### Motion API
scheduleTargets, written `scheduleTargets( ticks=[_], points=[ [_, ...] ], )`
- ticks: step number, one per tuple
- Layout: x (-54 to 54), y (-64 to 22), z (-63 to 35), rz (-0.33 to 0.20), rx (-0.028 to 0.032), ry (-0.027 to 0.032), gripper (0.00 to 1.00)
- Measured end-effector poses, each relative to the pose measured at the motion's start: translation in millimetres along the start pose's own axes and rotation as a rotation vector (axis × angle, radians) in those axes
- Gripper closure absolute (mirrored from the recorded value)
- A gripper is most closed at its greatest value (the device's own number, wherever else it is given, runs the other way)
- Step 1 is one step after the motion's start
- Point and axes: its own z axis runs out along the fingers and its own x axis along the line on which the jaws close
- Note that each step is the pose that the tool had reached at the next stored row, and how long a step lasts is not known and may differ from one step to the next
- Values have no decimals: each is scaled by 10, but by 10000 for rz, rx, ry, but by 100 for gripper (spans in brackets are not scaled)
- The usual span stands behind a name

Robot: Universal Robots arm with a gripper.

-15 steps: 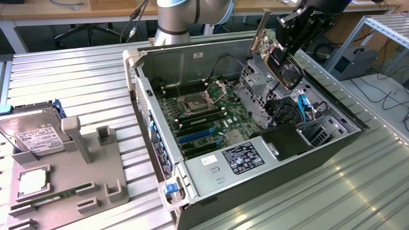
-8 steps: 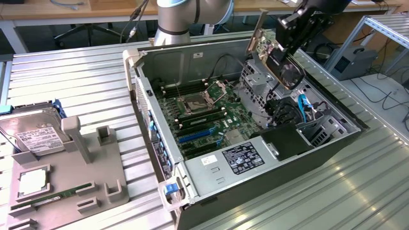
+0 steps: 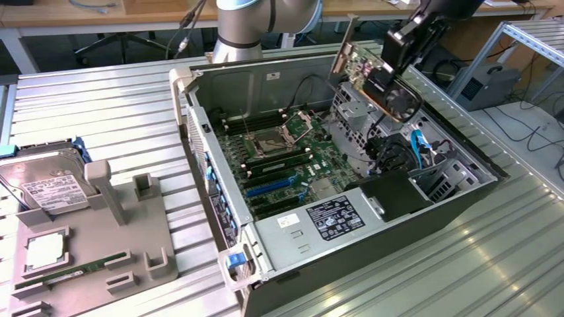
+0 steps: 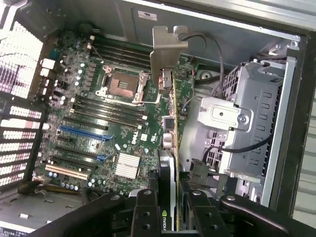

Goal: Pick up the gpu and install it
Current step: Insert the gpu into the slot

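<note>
Grip on gpu (image 3: 365,69) over open computer case (image 3: 264,84)

The claw (image 4: 172,212) is seen clamped on the gpu, with one black finger (image 4: 145,210) set against each face of the card, which is viewed edge-on in the wrist view. The gpu is held in the air, tilted, above the open side of the computer case, and it is not seated in any slot. Its black fan cooler (image 3: 403,102) is found just beside the claw, while its silver end bracket (image 4: 165,54) is carried at the end farthest from the claw.

Beneath the claw, inside the case, the green motherboard (image 4: 98,113) is laid out. On it a processor socket (image 4: 121,84), blue expansion slots (image 4: 84,131) and a silver heatsink (image 4: 127,164) can be made out. Beside the held card a grey metal drive cage (image 4: 247,113) is fixed to the case.

Farther out, the case is laid on its side on the ribbed metal table (image 3: 105,105). Well apart from the claw, toward the exterior view's left, a grey tray (image 3: 97,218) is set on the table. A silver hard drive (image 3: 44,181) with a white label, a processor chip (image 3: 44,249) and a long narrow memory stick (image 3: 70,272) are lodged in it. Beyond the case the arm's base (image 3: 242,26) is mounted.
</note>
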Motion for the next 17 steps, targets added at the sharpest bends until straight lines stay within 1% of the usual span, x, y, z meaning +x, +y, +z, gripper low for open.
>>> scheduleTargets(
  ticks=[1,2,3,4,7,8,11,14,15,17],
  points=[
    [0,0,0,-374,-1,58,73],
    [0,0,1,-606,-2,94,73],
    [0,0,1,-1018,-2,158,73],
    [0,1,1,-1268,-3,197,73],
    [0,1,1,-2285,-4,355,73],
    [0,1,1,-2839,-5,442,73],
    [0,1,2,-3798,-7,591,73],
    [0,1,2,-5247,-9,817,73],
    [-1,1,2,-5522,-10,859,73],
    [0,1,2,-5889,-10,916,73]
  ],
)
